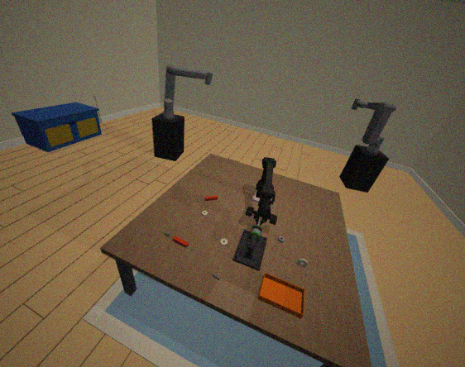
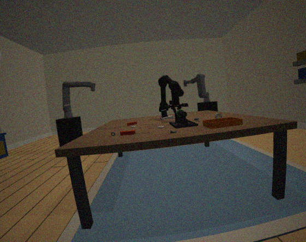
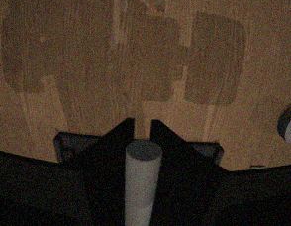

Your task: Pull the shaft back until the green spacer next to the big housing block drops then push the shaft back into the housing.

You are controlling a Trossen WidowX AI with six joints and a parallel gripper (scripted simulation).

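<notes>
The dark housing block (image 1: 250,248) (image 2: 182,117) stands on a black base plate (image 1: 256,263) (image 2: 193,124). The green spacer (image 1: 256,235) (image 2: 179,111) shows as a green rim at the housing's gripper side, up off the table. A paler ring (image 1: 256,228) sits beside it, nearer the gripper; other spacers are too small to tell. My gripper (image 1: 259,222) (image 3: 143,126) is shut on the light grey shaft (image 3: 143,182), whose round end shows between the fingers in the wrist view. How deep the shaft sits in the housing is hidden.
An orange tray (image 1: 282,295) (image 2: 223,122) lies near the base plate. Two red pieces (image 1: 180,241) (image 1: 211,198) and pale washers (image 1: 223,241) (image 1: 204,212) lie on one side. A small grey part (image 1: 281,239) and a larger ring (image 1: 303,262) lie on the other.
</notes>
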